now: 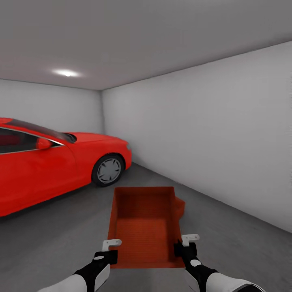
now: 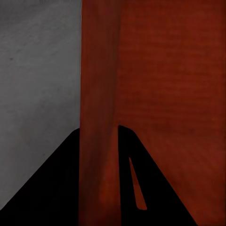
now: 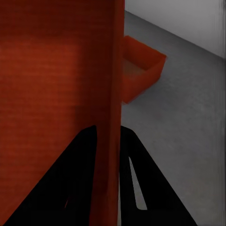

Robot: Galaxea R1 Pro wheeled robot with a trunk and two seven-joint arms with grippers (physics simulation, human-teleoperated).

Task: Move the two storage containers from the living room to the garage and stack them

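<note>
Both grippers are clamped on the same storage container (image 1: 144, 227), one on each side wall. On my head view, the left gripper (image 1: 108, 250) grips the near end of the left wall and the right gripper (image 1: 183, 246) grips the near end of the right wall. My left wrist view confirms this: the two dark fingers (image 2: 61, 188) sit on either side of the orange-red wall, narrowed onto it. My right wrist view reads the same, with one finger (image 3: 70, 188) inside the bin and the other outside the wall.

I see the held container as an open-top orange-red bin, its opening facing up, extending away from me between the two arms. It is held above the floor (image 1: 52, 243), a smooth dark grey surface.

A second storage container (image 3: 141, 70) sits on the floor beyond the held one and to its right. On the head view only its corner (image 1: 179, 207) shows past the right wall of the held bin. I cannot tell whether the two bins touch.

A red car (image 1: 52, 166) is parked to my left, well apart from the bins. A white wall (image 1: 211, 134) runs along my right.
</note>
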